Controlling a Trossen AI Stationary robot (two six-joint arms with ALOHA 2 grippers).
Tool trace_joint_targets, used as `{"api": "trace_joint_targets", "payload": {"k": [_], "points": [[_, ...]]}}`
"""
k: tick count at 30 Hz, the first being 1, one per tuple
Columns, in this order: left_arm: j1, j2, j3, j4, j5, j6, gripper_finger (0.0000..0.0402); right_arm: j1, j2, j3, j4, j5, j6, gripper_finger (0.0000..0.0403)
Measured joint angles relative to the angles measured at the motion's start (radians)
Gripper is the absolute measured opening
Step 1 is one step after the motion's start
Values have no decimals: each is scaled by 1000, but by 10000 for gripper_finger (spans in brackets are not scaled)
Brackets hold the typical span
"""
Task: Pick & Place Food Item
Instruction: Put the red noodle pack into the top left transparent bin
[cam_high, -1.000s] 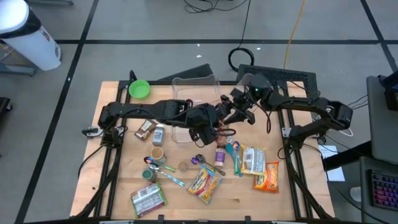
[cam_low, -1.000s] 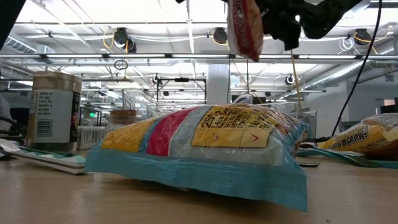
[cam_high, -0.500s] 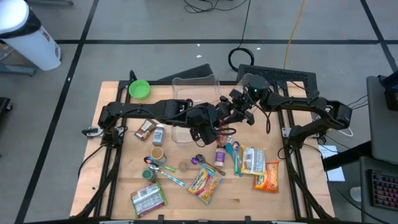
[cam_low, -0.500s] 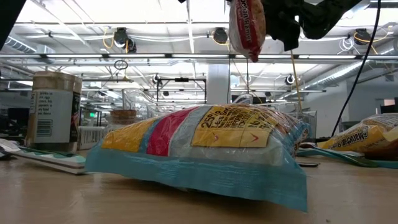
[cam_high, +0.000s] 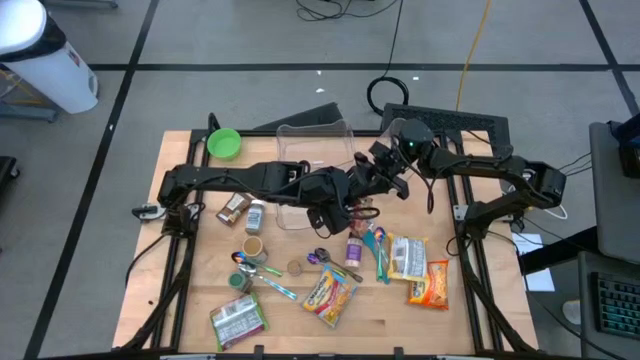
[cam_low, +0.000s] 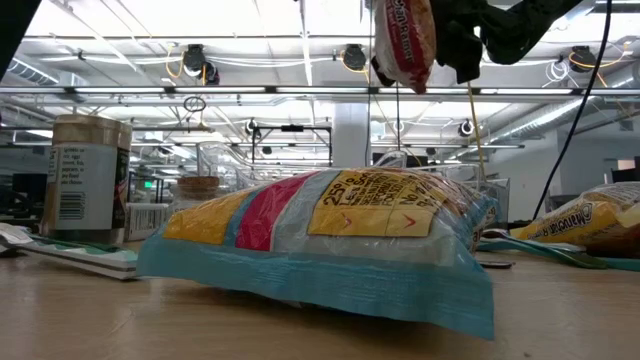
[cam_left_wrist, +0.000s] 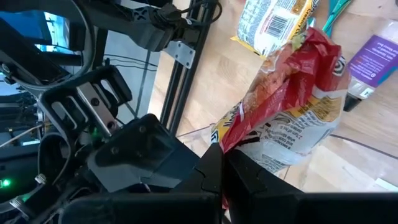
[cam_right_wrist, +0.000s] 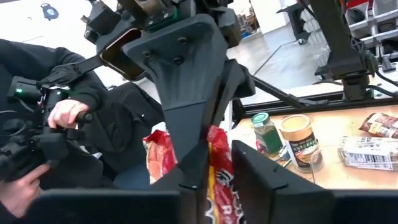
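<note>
A red, white and yellow snack bag (cam_left_wrist: 292, 112) hangs in the air over the middle of the table, between my two grippers. My left gripper (cam_left_wrist: 221, 165) reaches in from the table's left (cam_high: 350, 203) and is shut on the bag. My right gripper (cam_right_wrist: 219, 180) comes in level from the right (cam_high: 377, 186), its two fingers standing on either side of the bag's red edge. In the low view the bag (cam_low: 405, 45) hangs high above the packets on the table. My left gripper pinches the bag's crimped end (cam_left_wrist: 231, 142) between its two fingers, slanting down from the table's left. The bag is lifted clear, and its body stands out beyond the fingertips. My right gripper has the bag's red edge (cam_right_wrist: 217, 155) between its two fingers, coming level from the table's right. The edge fills the gap between them, and the bag is clear of the table.
A clear plastic tub (cam_high: 315, 150) stands just behind the grippers, a green bowl (cam_high: 224, 143) at the far left. Below lie several packets (cam_high: 330, 293) (cam_high: 408, 257), a purple-labelled bottle (cam_high: 355, 245) and jars (cam_high: 253, 246). A person (cam_right_wrist: 56, 118) sits beyond the table.
The hanging bag has turned about in the low view: it showed a narrow side and now shows a wider face, with its lower end swung a little toward that picture's right. Both arms have stayed where they were.
</note>
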Motion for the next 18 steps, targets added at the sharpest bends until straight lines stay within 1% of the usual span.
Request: {"api": "trace_joint_targets", "payload": {"k": [5, 14, 18], "points": [[2, 0, 0, -1, -2, -1, 2, 0, 0, 0, 0, -27, 0, 8], [4, 0, 0, 0, -3, -47, 3, 0, 0, 0, 0, -45, 19, 1], [4, 0, 0, 29, -7, -143, 18, -3, 0, 0, 1, -51, 23, 1]]}}
